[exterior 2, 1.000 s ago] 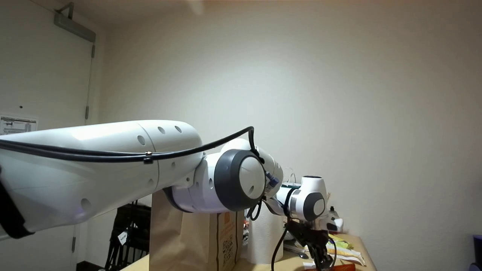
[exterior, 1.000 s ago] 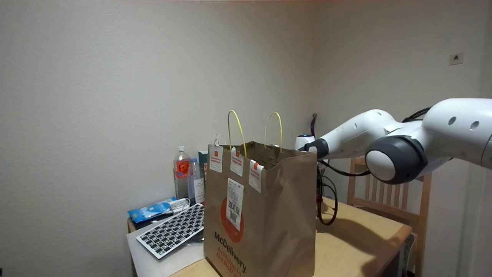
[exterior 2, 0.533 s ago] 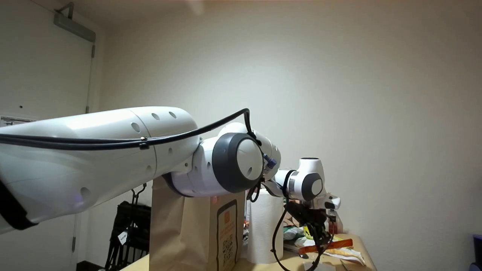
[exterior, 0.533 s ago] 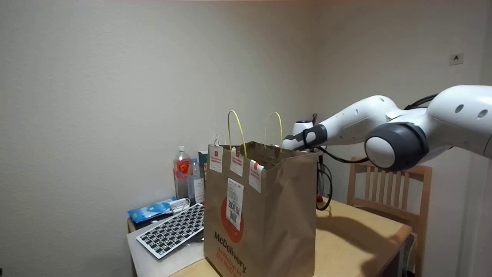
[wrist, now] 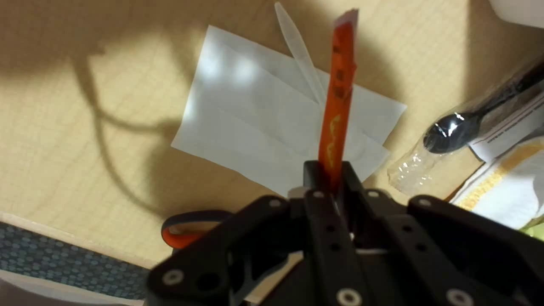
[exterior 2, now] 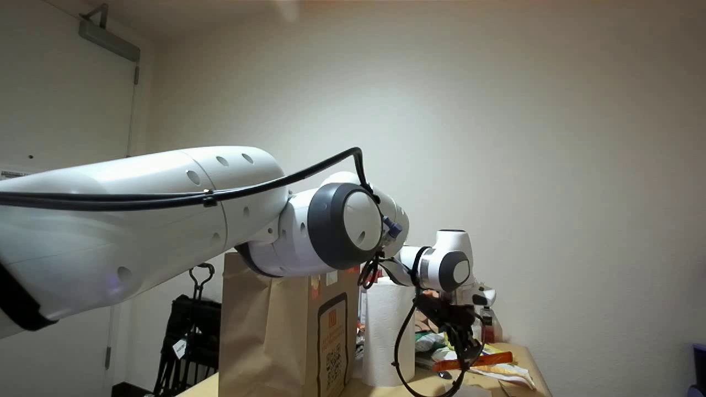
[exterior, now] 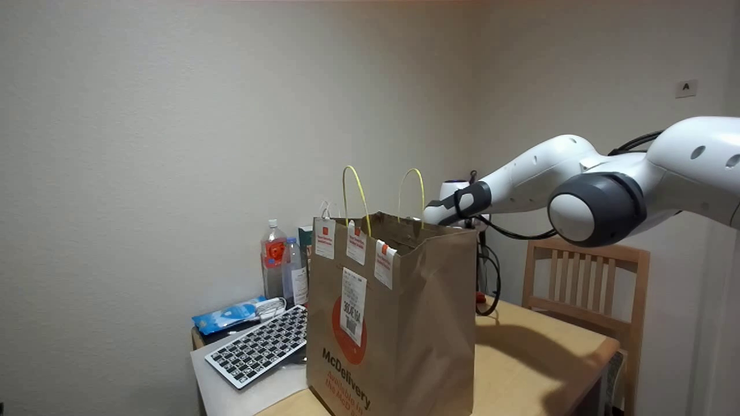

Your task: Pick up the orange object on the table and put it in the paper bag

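Note:
The orange object (wrist: 337,89), a flat narrow packet with dark print, is pinched near its middle between the fingertips of my gripper (wrist: 330,176). The rest of it sticks out past them, above the table (wrist: 42,140). In an exterior view the orange object (exterior 2: 493,359) extends to both sides of the dark gripper (exterior 2: 469,361), raised over the tabletop. The brown paper bag (exterior: 433,329) stands upright with its top open and two yellow loop handles raised. My gripper is beyond the bag there and largely hidden by it. The arm partly covers the paper bag (exterior 2: 265,331) from the opposite side.
A paper towel roll (exterior 2: 389,331) stands between bag and gripper. Under the gripper lie a white sheet (wrist: 255,131), orange-and-black scissors (wrist: 182,238) and a wrapped black spoon (wrist: 450,131). A keyboard (exterior: 260,346) and bottles (exterior: 273,260) sit beside the bag; a chair (exterior: 584,289) stands behind.
The arm has risen, carrying the gripper and the orange object up from low over the table. Most of the rise came in the first half second. The bag has not moved.

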